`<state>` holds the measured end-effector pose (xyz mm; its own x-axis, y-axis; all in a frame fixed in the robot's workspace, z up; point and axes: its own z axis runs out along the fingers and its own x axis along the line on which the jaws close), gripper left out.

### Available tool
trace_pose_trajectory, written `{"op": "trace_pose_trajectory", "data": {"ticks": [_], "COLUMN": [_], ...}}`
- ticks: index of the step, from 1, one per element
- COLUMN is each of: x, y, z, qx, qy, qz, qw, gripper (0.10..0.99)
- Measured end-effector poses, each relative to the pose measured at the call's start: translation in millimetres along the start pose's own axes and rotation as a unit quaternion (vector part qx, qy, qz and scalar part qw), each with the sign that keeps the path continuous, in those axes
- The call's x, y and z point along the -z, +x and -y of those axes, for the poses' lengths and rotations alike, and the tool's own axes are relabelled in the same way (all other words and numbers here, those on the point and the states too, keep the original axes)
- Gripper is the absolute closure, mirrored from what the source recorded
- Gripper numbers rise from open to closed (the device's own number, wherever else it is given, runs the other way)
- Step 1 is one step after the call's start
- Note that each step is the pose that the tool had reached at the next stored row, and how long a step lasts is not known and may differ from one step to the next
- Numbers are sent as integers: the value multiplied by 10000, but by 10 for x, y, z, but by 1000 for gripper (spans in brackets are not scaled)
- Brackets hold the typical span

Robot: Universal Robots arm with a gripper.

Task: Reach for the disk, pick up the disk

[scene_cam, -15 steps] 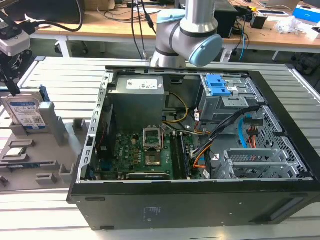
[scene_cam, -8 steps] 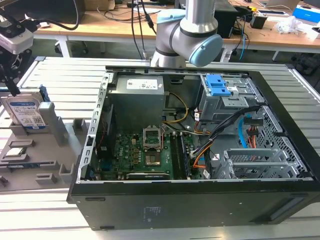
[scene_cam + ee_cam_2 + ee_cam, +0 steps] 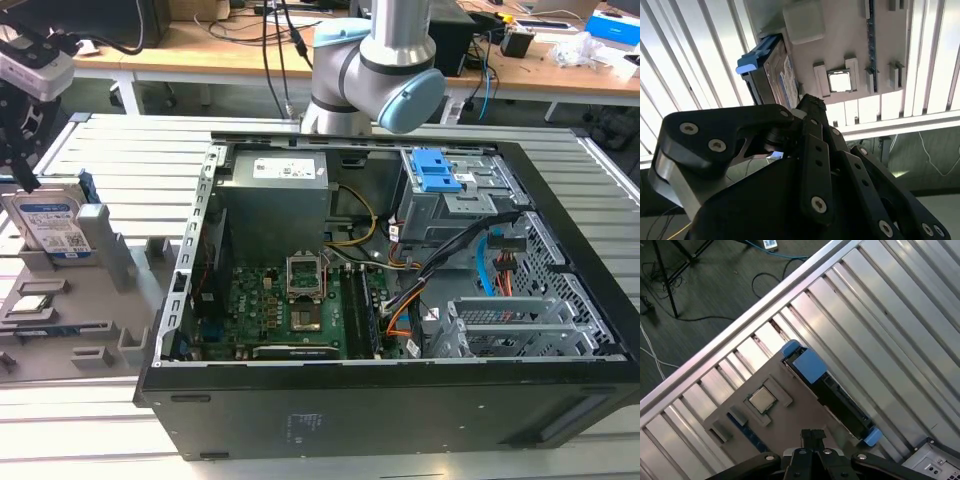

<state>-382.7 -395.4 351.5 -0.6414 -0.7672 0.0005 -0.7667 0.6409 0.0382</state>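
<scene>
I read the pincer as pressed together, empty, near the disk but apart from it. Reach partly done; grasp and lift remain.

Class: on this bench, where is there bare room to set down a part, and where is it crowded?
Bare table slats lie behind the grey tray, and along the near edge in front of tray and computer case. Crowded: the tray, holding the disk, and inside the case.
</scene>
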Motion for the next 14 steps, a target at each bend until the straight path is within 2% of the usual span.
{"op": "trace_pose_trajectory", "data": {"ticks": [4, 7, 14], "x": [0, 0, 0], "y": [0, 0, 0], "z": [0, 0, 0], "qx": [274, 590, 984], "qy": [0, 0, 1], "qz": [-11, -23, -38], "qw": [9996, 9983, 9951], "gripper": [980, 980, 980]}}
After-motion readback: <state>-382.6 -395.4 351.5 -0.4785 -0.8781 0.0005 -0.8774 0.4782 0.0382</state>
